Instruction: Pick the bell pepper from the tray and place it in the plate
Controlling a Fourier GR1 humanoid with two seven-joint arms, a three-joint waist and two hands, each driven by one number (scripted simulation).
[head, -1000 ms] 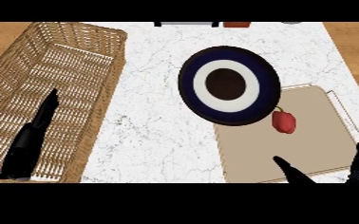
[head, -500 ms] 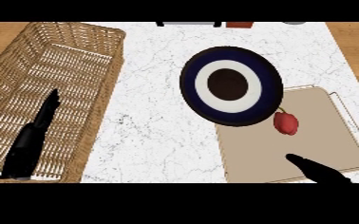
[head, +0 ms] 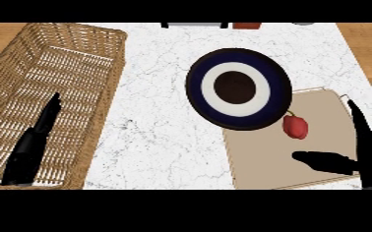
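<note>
The red bell pepper [head: 294, 127] lies on the beige tray [head: 269, 167] at the right, just below the plate's rim. The round plate [head: 238, 88], dark blue with a white ring and a dark centre, sits mid-counter and overlaps the tray's upper left corner. My right hand [head: 328, 161] is open over the tray: its thumb lies below the pepper and its fingers [head: 357, 125] stand to the pepper's right, not touching it. My left hand [head: 33, 145] rests open at the lower left, over the basket.
A large wicker basket [head: 73, 73] fills the left side of the white marble counter [head: 156, 128]. At the far edge stand a small red object [head: 247, 25] and a dark-edged grey one [head: 193, 24].
My right hand has come further up over the tray, and its fingers now show to the right of the pepper. The pepper, the plate and the left hand have not moved.
</note>
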